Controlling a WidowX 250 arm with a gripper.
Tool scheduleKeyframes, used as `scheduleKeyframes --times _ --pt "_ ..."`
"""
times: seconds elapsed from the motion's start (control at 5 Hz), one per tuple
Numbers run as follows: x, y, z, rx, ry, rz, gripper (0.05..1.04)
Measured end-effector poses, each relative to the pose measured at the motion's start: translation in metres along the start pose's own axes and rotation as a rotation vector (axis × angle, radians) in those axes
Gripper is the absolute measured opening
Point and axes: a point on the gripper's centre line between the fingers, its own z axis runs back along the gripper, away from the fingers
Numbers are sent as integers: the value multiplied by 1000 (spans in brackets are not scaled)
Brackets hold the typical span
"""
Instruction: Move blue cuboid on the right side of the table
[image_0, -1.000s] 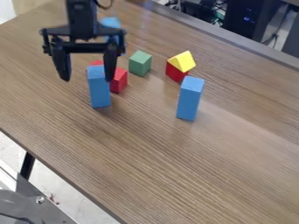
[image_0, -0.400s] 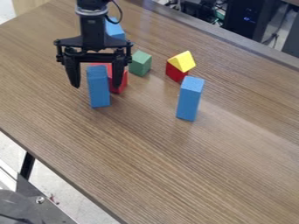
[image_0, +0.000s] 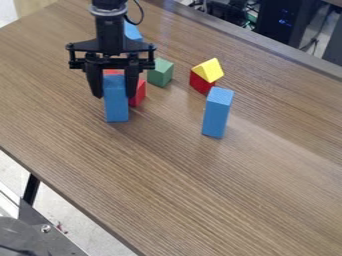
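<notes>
The gripper (image_0: 114, 95) hangs at the upper left, pointing down, with its fingers shut on the upper part of an upright blue cuboid (image_0: 117, 107). One finger is on each side of that block, whose base looks to be at table level. A second blue cuboid (image_0: 217, 114) stands upright on the table (image_0: 200, 190), to the right of the gripper. Part of another blue block (image_0: 133, 32) shows behind the arm.
Right behind the held cuboid is a red block (image_0: 138, 94), partly hidden. A green cube (image_0: 160, 73) sits behind it to the right. Farther right, a yellow triangular block (image_0: 209, 70) rests on a red block (image_0: 200, 83).
The gripper has moved right and slightly down, and its fingers have closed in on the left blue cuboid. That block has shifted slightly to the right.
</notes>
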Motion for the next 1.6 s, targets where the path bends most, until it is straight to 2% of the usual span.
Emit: scheduleKeyframes --times 0.2,0.4,0.6,0.8,1.0,1.2,1.6 --pt "-1 -3 0 6 1 -5 565" --pt "-12 -12 15 4 -7 -2 565" --pt "-28 -30 41 -20 25 -49 565" --pt "-42 -54 58 -46 69 -117 565" --pt "-52 -84 65 -50 94 -185 565" --pt "-59 -112 70 -42 99 -251 565" --pt "-56 -159 69 -11 90 -331 564"
